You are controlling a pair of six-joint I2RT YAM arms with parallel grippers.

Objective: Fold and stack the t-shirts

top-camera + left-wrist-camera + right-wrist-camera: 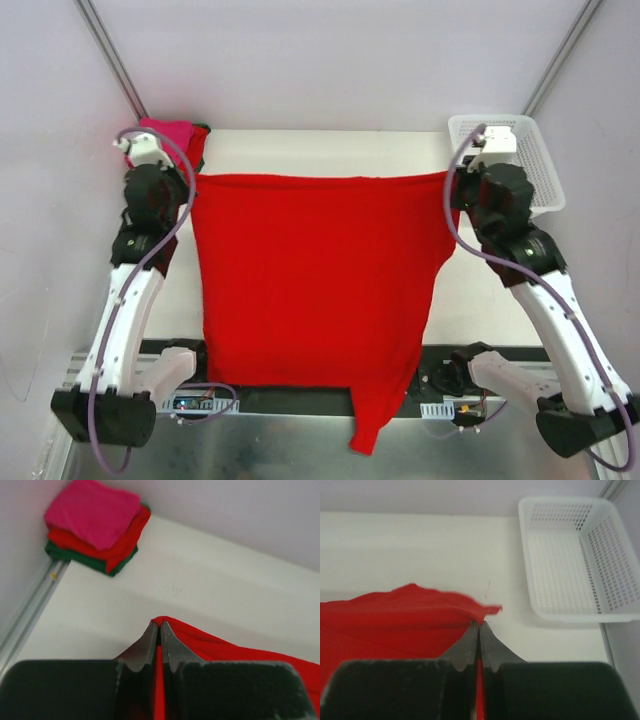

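At frame centre, the wide bright red cloth t-shirt (315, 280) hung between left gripper (159, 626) and right gripper (479, 625), jaws clamped on its upper corners; judged best: hold tension equal, lower both together.

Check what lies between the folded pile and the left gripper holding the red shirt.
Only bare white table separates the folded pile from the left gripper, shut on the red shirt; the left wrist view shows it.
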